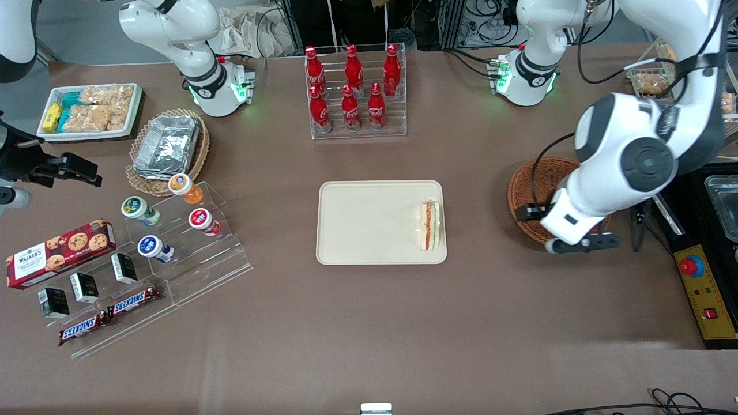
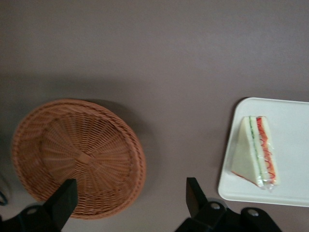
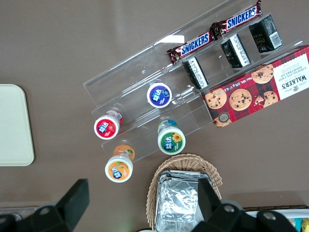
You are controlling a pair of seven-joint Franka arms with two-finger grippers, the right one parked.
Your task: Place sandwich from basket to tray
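A: What's on the brown worktop (image 1: 369, 323)?
B: A cream tray (image 1: 357, 230) with the sandwich (image 1: 430, 225) lying on its edge toward the working arm; cables crowd the room's edge.
A: And the claw (image 2: 130, 200)?
B: Spread, holding nothing, above the wicker basket (image 2: 79, 157), which the wrist view shows bare inside.
A: Labels?
B: Snickers bars (image 1: 134, 300), a Walkers biscuit box (image 1: 60, 252), probably Coca-Cola bottles (image 1: 351, 86).

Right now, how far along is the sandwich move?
It looks done: the sandwich lies on its edge on the tray, at its end nearest the basket, which is empty. Nothing is in hand: the gripper hangs open over the basket's rim, gripping nothing. Apparently nothing is left but parking the arm.
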